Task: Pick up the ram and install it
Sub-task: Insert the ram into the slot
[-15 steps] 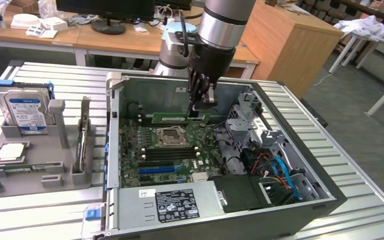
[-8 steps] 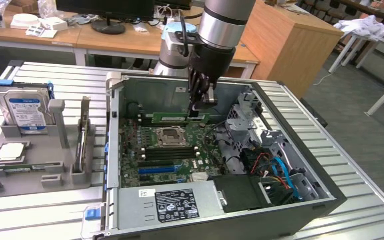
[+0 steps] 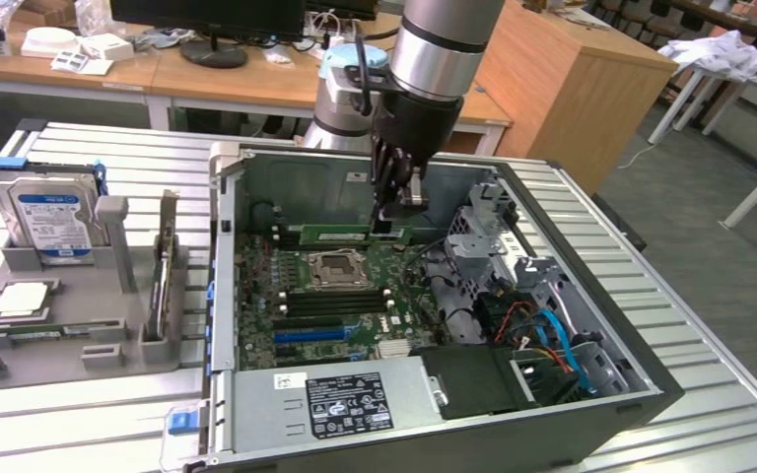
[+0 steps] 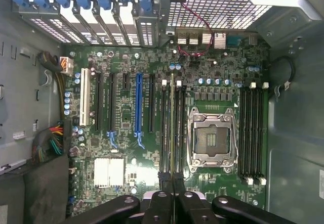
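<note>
My gripper [image 3: 392,227] reaches down into the open computer case [image 3: 622,389] and is shut on the ram [image 3: 346,235], a long green stick held level on its edge just above the motherboard [image 3: 352,296], behind the CPU socket [image 3: 335,266]. In the wrist view the ram [image 4: 172,128] appears edge-on as a thin line running out from between the black fingers [image 4: 161,209]. It hangs over the black memory slots [image 4: 165,128] beside the CPU socket [image 4: 211,138], lined up along them. I cannot tell whether it touches a slot.
A blue-labelled hard drive [image 3: 47,212] stands in a grey fixture [image 3: 76,340] at the exterior view's left. Inside the case lie a power supply [image 3: 339,399], blue cables [image 3: 556,335] and a drive cage [image 3: 484,232]. More memory slots [image 4: 251,133] flank the socket's other side.
</note>
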